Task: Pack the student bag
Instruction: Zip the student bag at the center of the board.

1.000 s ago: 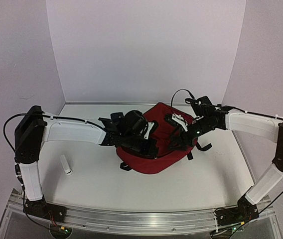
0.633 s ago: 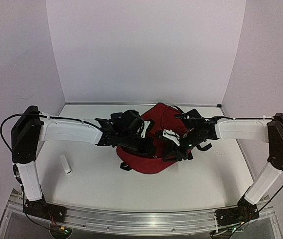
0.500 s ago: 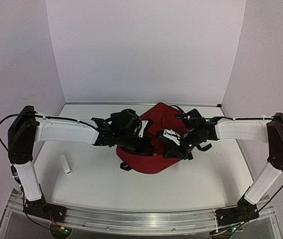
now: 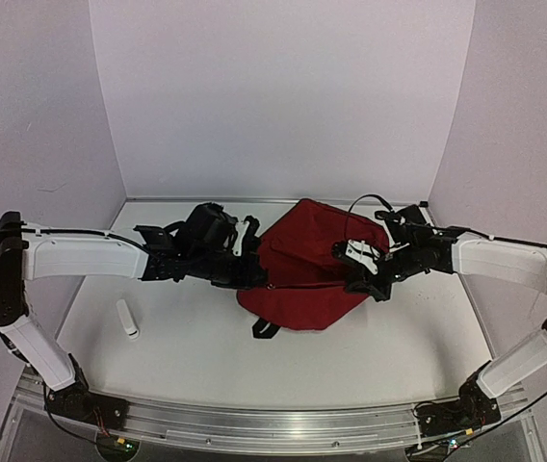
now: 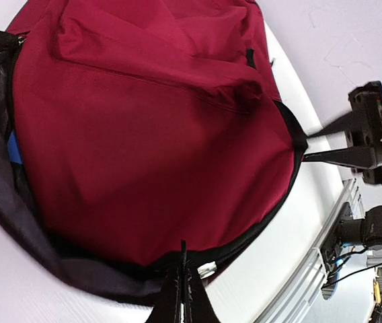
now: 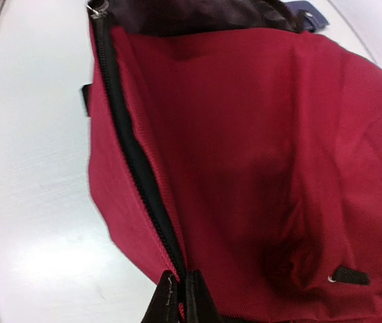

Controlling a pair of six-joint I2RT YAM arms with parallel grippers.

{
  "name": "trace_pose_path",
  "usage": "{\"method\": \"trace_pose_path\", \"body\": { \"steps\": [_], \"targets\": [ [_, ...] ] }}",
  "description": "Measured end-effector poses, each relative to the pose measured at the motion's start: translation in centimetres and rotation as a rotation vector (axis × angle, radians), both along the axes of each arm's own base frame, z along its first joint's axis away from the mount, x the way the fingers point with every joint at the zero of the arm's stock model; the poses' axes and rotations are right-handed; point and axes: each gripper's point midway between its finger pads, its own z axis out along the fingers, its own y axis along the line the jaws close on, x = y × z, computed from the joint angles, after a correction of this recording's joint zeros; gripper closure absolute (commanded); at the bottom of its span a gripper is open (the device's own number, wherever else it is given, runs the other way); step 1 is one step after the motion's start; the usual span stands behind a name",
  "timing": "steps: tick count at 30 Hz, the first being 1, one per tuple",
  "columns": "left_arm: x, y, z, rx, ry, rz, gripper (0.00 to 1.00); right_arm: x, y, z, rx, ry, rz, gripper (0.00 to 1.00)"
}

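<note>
The student bag [image 4: 307,272] is laid flat on the white table [image 4: 177,361] and is drawn out sideways between the two arms. Its left edge is gripped by the left gripper [image 4: 257,279], whose fingers are pressed together on the black zipper trim [image 5: 258,232] in the left wrist view, with no gap seen between them. Its right edge is gripped by the right gripper [image 4: 354,282], and there too the fingers are shown pinched narrow on the trim, just where the red fabric meets the black. In the right wrist view the trim is seen running from the fingers across the bag to a metal zipper pull [image 6: 97,9] at the bag's far end. The mouth of the bag is partly parted on the side nearest the left gripper, and a blue patch [image 5: 13,149] is visible inside it (what it belongs to cannot be told). A black strap loop [image 4: 262,329] is seen poking out under the bag's near edge. A white cylinder [image 4: 127,319] is lying well apart from the bag, on its left.
</note>
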Motion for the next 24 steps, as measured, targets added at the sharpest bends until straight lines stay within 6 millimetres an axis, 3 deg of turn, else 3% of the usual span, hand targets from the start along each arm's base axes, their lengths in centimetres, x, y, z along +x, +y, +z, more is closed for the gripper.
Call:
{"method": "trace_pose_path", "body": {
  "steps": [2, 5, 10, 13, 15, 21, 23, 24],
  "targets": [
    [-0.2, -0.2, 0.1, -0.012, 0.007, -0.013, 1.00, 0.3, -1.2, -0.3, -0.033, 0.010, -0.025, 0.39],
    [-0.3, -0.9, 0.0, -0.045, 0.026, -0.033, 1.00, 0.2, -1.5, -0.2, -0.054, 0.039, -0.039, 0.36],
    [-0.3, -2.2, -1.9, -0.057, 0.074, -0.053, 1.00, -1.0, 3.6, 3.2, 0.022, 0.032, 0.040, 0.36],
    [-0.3, -2.3, -2.2, -0.060, 0.089, -0.048, 1.00, -1.9, 6.6, 4.5, 0.068, 0.036, 0.081, 0.40],
    [-0.2, -2.4, -2.0, -0.069, 0.083, -0.048, 1.00, -2.2, 7.9, 4.3, 0.077, 0.050, 0.095, 0.43],
    [-0.1, -2.4, -2.0, -0.072, 0.081, -0.037, 1.00, -4.1, 11.3, 0.7, 0.028, 0.125, 0.133, 0.50],
    [0.0, -2.4, -2.0, -0.072, 0.080, -0.034, 1.00, -4.7, 12.0, -0.4, 0.005, 0.135, 0.137, 0.61],
    [0.0, -2.3, -2.0, -0.069, 0.081, -0.030, 1.00, -4.8, 12.3, -0.7, -0.002, 0.133, 0.136, 0.73]
  ]
}}
